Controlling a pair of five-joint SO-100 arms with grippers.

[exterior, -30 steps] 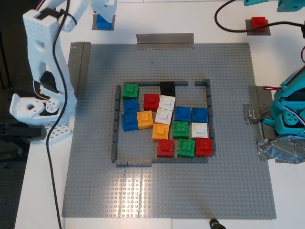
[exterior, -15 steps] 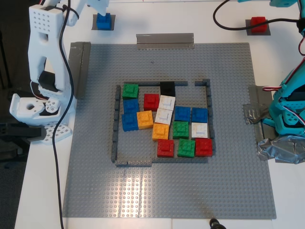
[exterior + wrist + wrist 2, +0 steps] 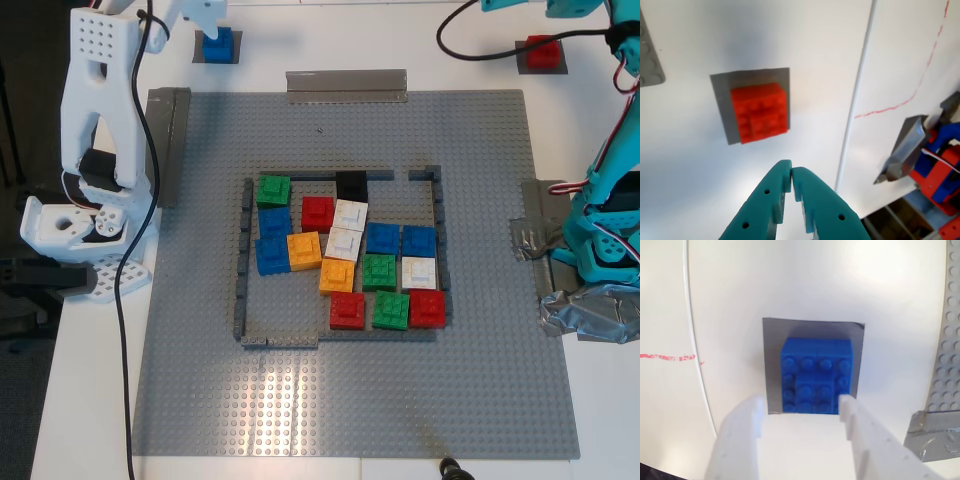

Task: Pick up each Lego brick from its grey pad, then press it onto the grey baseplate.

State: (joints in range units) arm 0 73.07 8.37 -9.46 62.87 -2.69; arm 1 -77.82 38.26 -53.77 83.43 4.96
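The red Lego brick [image 3: 760, 112] sits on its grey pad [image 3: 720, 100], ahead of my first gripper [image 3: 791, 171], which is teal, shut and empty. The blue Lego brick [image 3: 817, 375] sits on its grey pad [image 3: 772, 340], just ahead of my second gripper [image 3: 801, 407], which is white, open and apart from it. In the exterior view the blue brick [image 3: 217, 43] is at the top left and the red brick [image 3: 541, 50] at the top right. The grey baseplate [image 3: 350, 400] bears the thin dark grey frame [image 3: 240, 270].
Several coloured bricks [image 3: 345, 262] fill the frame. Grey tape strips [image 3: 346, 84] hold the plate's edges. The white arm's base [image 3: 85, 220] stands at the exterior view's left, the teal arm's base [image 3: 605, 240] at its right. A black cable [image 3: 470, 50] lies near the red brick.
The white second gripper has drawn back from over the blue brick toward the picture's top edge. The teal first arm has shifted toward the exterior view's left. Both bricks stay on their pads.
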